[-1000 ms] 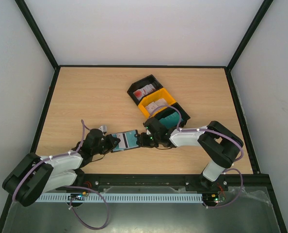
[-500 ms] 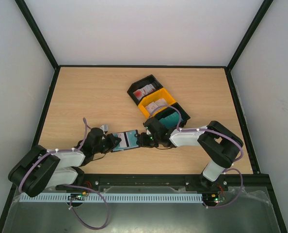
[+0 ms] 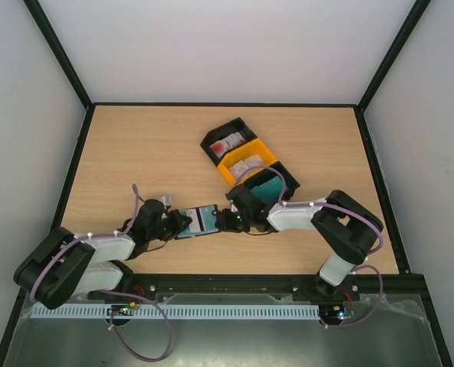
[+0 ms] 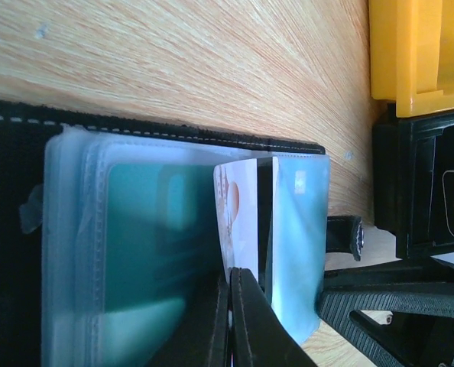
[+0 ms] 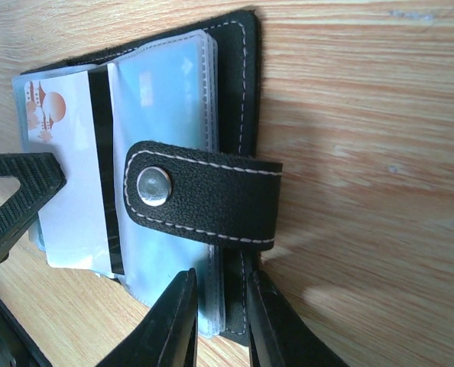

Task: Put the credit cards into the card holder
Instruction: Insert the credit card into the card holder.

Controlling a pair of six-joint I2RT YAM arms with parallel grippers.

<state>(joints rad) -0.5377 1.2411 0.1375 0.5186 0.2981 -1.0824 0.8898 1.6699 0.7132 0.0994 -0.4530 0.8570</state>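
The card holder (image 3: 200, 222) lies open on the table between both grippers, its black cover (image 5: 235, 92) down and its snap strap (image 5: 212, 202) folded over the clear sleeves. My left gripper (image 4: 230, 279) is shut on a white credit card (image 4: 238, 214) with red blotches. That card stands partly inside a sleeve, beside a teal card (image 4: 150, 245) that is fully sleeved. My right gripper (image 5: 221, 298) pinches the holder's edge, with the sleeves and cover between its fingers. In the top view the left gripper (image 3: 183, 225) and the right gripper (image 3: 225, 221) face each other across the holder.
Behind the holder three trays sit in a diagonal row. They are a black tray (image 3: 212, 140) with red-blotched cards, a yellow tray (image 3: 228, 170) with pale cards and a black tray (image 3: 292, 182) with teal cards. The right arm reaches in front of them.
The left arm's rear links have shifted slightly. The holder, the white card and both grippers stay where they were, and the right jaws look a touch narrower.
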